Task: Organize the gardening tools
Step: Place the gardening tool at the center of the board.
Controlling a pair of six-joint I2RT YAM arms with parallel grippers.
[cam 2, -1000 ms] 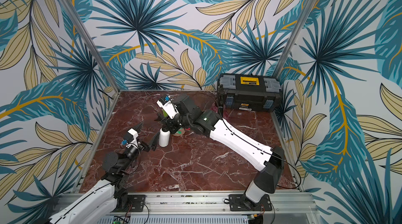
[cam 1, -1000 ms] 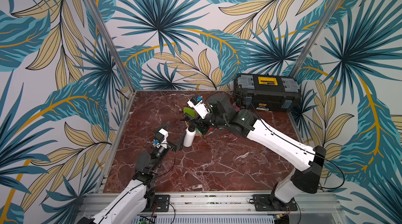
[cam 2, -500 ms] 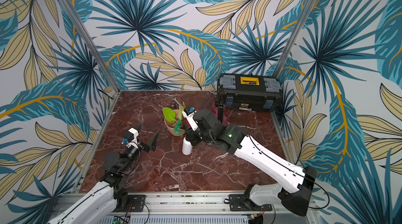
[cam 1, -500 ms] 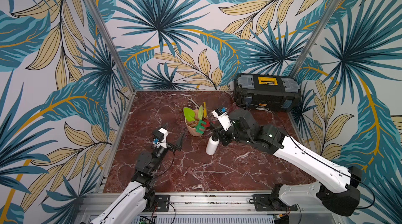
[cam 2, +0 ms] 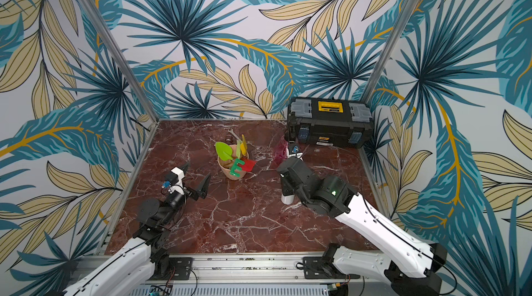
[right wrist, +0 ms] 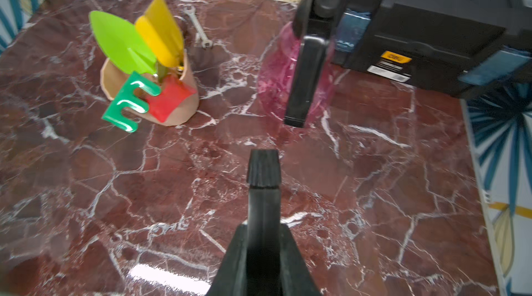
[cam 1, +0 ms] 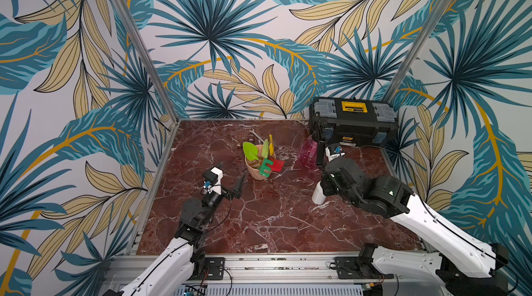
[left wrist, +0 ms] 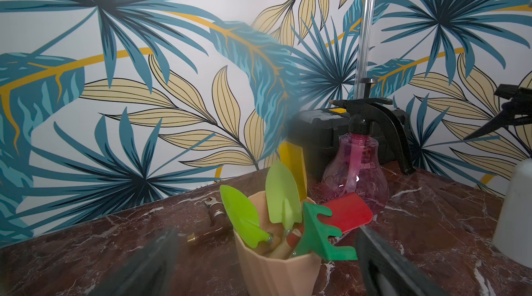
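Observation:
The gardening tools stand heads-up in a peach pot (cam 1: pixel 260 172) (left wrist: pixel 276 268) (right wrist: pixel 184 110) at mid-table. They are two lime-green trowels (left wrist: pixel 244 217), a yellow scoop (right wrist: pixel 161 35), a dark green rake (cam 1: pixel 265 166) and a red shovel (left wrist: pixel 348 212). My right gripper (right wrist: pixel 263 251) is shut on the black spray head (right wrist: pixel 263 171) of a white spray bottle (cam 1: pixel 319 194) (cam 2: pixel 287 198), upright right of the pot; whether it touches the marble I cannot tell. My left gripper (cam 1: pixel 230 176) (left wrist: pixel 267 277) is open and holds nothing, just left of the pot.
A pink spray bottle (cam 1: pixel 308 150) (right wrist: pixel 270 78) stands beside a black toolbox (cam 1: pixel 354 126) at the back right. A silver wrench (right wrist: pixel 198 28) and brass fittings (left wrist: pixel 207 234) lie behind the pot. Walls close three sides.
My right arm has carried the white spray bottle from the pot's left side across to its right. The left arm has barely moved and stays open.

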